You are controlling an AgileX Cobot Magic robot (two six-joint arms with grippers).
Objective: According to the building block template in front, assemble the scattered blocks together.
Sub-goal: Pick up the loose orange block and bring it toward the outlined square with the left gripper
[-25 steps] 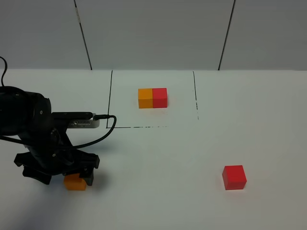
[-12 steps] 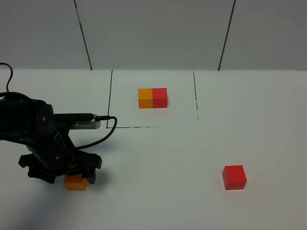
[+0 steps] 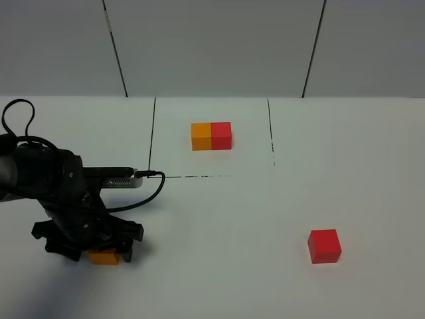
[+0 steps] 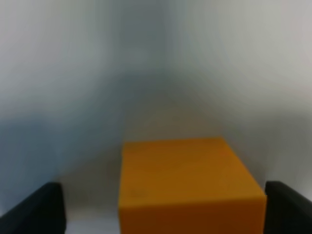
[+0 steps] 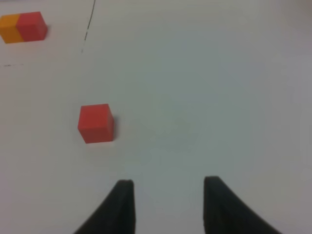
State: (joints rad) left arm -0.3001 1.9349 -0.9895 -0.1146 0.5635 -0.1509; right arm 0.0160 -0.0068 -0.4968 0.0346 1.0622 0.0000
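Observation:
The template [image 3: 211,135], a joined orange-left, red-right pair, sits inside the marked rectangle at the back; it also shows in the right wrist view [image 5: 23,27]. The loose orange cube [image 3: 104,257] lies at front left. My left gripper [image 3: 99,251] is lowered over it, open, one finger on each side with gaps showing in the left wrist view [image 4: 161,209], where the cube [image 4: 185,180] fills the middle. The loose red cube [image 3: 325,246] lies at front right, free. My right gripper [image 5: 168,204] is open and empty, short of the red cube [image 5: 96,123].
Thin black lines [image 3: 152,136] mark a rectangle on the white table [image 3: 232,212] around the template. The left arm's black cable [image 3: 149,189] loops beside its wrist. A grey panelled wall [image 3: 212,46] closes the back.
The left arm has lowered and shifted slightly right, so its open fingers now straddle the orange cube more fully. The cubes and the template have not moved.

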